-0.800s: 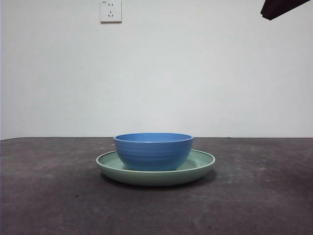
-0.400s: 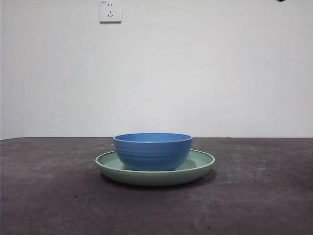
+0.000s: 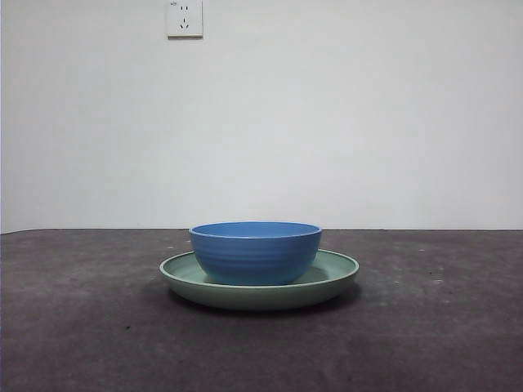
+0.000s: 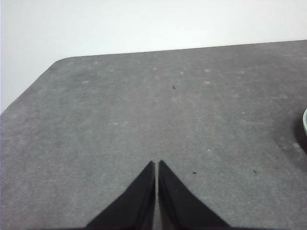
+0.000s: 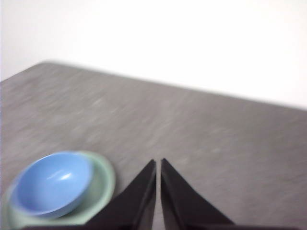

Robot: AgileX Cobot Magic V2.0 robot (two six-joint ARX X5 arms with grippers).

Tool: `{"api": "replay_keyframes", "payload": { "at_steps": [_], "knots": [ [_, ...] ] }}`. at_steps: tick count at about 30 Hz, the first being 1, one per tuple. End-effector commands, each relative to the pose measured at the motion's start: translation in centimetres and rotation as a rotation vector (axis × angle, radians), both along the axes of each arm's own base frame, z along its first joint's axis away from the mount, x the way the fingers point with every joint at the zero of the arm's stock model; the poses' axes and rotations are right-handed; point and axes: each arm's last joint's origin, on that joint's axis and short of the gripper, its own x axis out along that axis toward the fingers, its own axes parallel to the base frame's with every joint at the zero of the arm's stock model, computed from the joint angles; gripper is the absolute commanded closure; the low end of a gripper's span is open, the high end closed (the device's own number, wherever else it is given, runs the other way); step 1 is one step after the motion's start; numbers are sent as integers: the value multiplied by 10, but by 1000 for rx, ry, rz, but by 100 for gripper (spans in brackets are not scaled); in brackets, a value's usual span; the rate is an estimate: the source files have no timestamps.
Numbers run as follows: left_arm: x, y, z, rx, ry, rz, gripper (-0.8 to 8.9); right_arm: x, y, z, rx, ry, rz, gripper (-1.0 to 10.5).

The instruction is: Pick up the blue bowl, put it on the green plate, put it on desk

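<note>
Both pairs of jaws were pressed together to a hairline slit and held nothing: the left gripper [image 4: 157,165] hung over bare desk, and the right gripper [image 5: 158,163] hung above the table with the dishes off to one side of it, its picture smeared with motion blur. The blue bowl [image 3: 256,251] sat upright inside the green plate [image 3: 337,273], roughly centred, its base on the plate's shallow floor and its wall rising well above the low raised rim. The plate itself lay flat on the desk [image 3: 82,327], about mid-table in the front view. Neither gripper touched either dish, and no arm showed in the front view. Judging by how things lay, the bowl-on-plate step looked done and what remained was to bring the bowl back onto the desk. The bowl looked rigid and fairly light, probably a smooth moulded ware; its faint horizontal ridges might give the pads a little purchase, but the wall curved inward toward the base, so a squeeze across the whole body would likely slip. The better hold seemed to be on the rim, one jaw inside and one outside, on the side nearest the arm used. A straight lift would be wise, since dragging could shift the plate beneath it. Beyond the dishes stood a plain white wall with a wall socket [image 3: 185,18] high up, and only a sliver of the plate's edge showed at the border of the left wrist view.
</note>
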Motion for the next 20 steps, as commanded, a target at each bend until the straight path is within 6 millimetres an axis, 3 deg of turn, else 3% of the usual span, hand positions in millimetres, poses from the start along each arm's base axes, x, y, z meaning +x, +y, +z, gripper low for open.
{"api": "replay_keyframes", "payload": {
  "at_steps": [1, 10, 15, 20],
  "knots": [
    [1, 0, -8, -10, 28, 5, 803, -2, -4, -23, -40, -82, -42, 936],
    [1, 0, -8, -10, 28, 5, 803, -1, -8, -115, -57, -204, -85, 936],
    [1, 0, -8, -10, 28, 5, 803, -1, -8, -148, -56, -198, -85, 936],
    [1, 0, -8, -10, 28, 5, 803, -1, -8, -165, -56, -182, -86, 936]
  ]
}}
